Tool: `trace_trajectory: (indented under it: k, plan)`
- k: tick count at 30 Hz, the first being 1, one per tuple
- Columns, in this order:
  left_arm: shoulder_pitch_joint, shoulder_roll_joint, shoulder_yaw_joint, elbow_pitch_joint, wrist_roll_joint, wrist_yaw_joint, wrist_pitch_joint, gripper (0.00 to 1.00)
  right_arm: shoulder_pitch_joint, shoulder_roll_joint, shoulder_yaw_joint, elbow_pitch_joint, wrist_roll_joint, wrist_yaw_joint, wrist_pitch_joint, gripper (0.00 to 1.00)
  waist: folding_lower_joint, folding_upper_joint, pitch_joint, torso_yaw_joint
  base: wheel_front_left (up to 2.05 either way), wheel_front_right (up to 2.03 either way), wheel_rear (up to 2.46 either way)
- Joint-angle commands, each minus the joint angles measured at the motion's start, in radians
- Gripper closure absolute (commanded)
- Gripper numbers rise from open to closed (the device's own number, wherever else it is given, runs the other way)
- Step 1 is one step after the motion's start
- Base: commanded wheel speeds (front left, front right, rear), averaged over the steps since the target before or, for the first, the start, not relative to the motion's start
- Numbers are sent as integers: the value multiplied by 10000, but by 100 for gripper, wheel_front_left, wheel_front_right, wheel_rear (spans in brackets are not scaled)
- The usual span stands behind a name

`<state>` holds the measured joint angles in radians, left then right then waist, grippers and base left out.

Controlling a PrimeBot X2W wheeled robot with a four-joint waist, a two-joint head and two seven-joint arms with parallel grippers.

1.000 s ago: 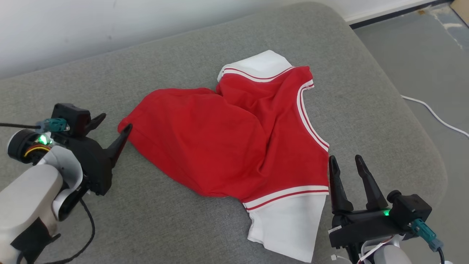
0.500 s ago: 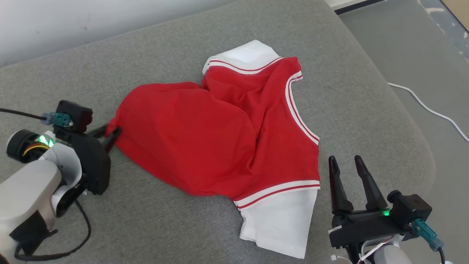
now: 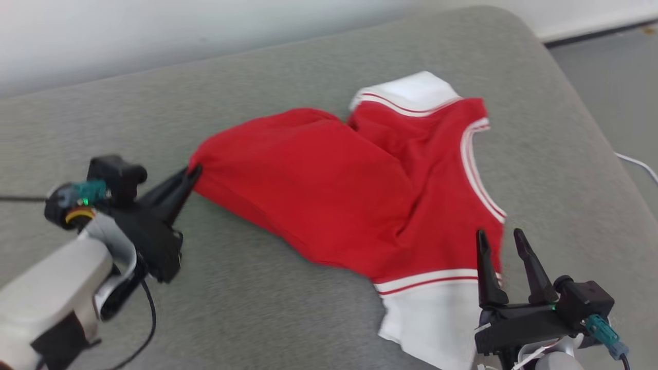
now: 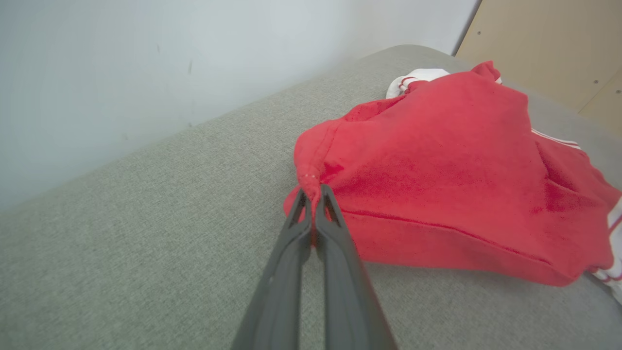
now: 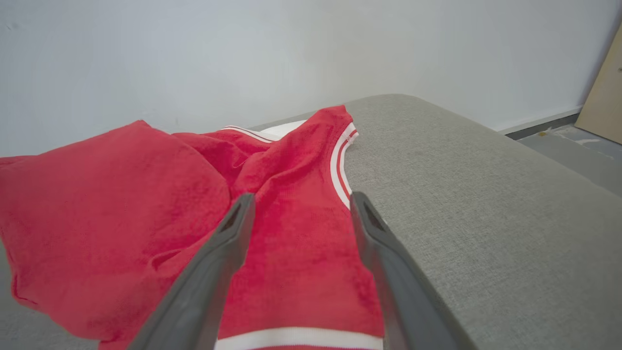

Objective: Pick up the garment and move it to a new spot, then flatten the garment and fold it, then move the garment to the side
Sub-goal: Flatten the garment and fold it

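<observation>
Pinching garment corner: left tool clamped.

the left pincer, open beside the garment a second ago, has pinched its red corner

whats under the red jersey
The jersey lies on the grey cushion, which shows beside it. Its left corner is pinched in the left tool. Anything beneath the fabric itself is covered.

Matt cloth garment, coarse-woven cushion
</observation>
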<state>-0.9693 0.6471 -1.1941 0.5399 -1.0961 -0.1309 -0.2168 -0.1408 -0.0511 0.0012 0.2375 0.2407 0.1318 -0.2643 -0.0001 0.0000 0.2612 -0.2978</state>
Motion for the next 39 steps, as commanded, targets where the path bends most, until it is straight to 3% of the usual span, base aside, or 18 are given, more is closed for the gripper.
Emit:
trace_trajectory:
  k: [1,7,16,28,30,31,39]
  plan:
    - [404,83,87,-145,2,48,-210,100,74,15,-57,14,-120,-23,-8,0,1,0,-446,1103,0,0,0]
    - [1775,112,582,-1086,244,555,-476,100,178,12,-362,17,-378,-23,-6,0,1,0,-594,1884,0,0,0]
    - [5102,-402,2935,-3206,1764,1636,-482,100,485,13,-758,-25,-675,-23,-6,0,1,0,-782,2825,0,0,0]
    - [8252,-1835,4883,-2847,3305,1203,-483,100,867,16,-847,96,-720,-23,-6,0,1,0,-1237,3053,0,0,0]
    - [8460,-2142,5236,-2685,3522,1105,-484,10,912,10,-856,105,-724,-25,-8,0,1,0,-1302,3071,0,0,0]
    - [8520,-2247,5443,-2628,3675,1065,-484,0,943,11,-866,114,-732,-23,-8,0,1,0,-1332,3079,0,0,0]
    - [8925,-2995,7055,-2775,4873,700,-484,0,1145,14,-919,189,-809,-23,-8,0,1,0,-1722,3001,0,0,0]
